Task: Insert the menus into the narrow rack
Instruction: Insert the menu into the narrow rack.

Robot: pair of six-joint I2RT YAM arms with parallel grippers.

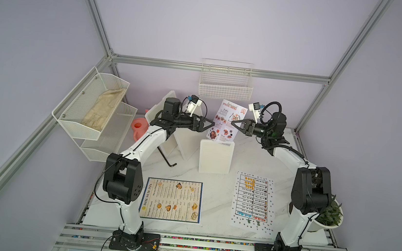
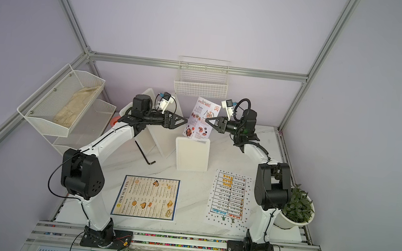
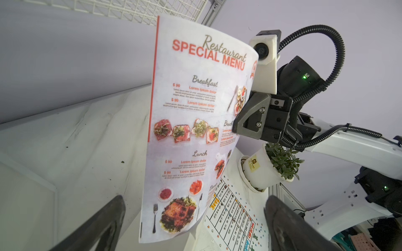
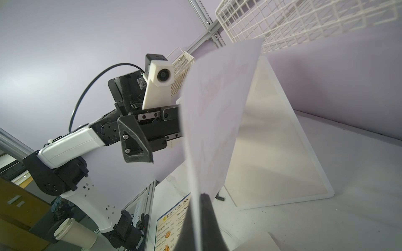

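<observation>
Right now the right end effector is pinching the small Special Menu card by one side edge, holding it upright and slightly bowed. It is at the centre of both top views, just below the white wire rack fixed to the back wall. The left end effector sits just beside the card's opposite edge with its fingers spread wide; whether they touch the paper I cannot tell. The card's lower edge hangs close over a white block standing on the desk. Lower in the frame, two menus lie flat on the desk — the dark-bordered DIM SUM INN sheet at lower centre and the white table sheet edged with coloured dots to its right.
</observation>
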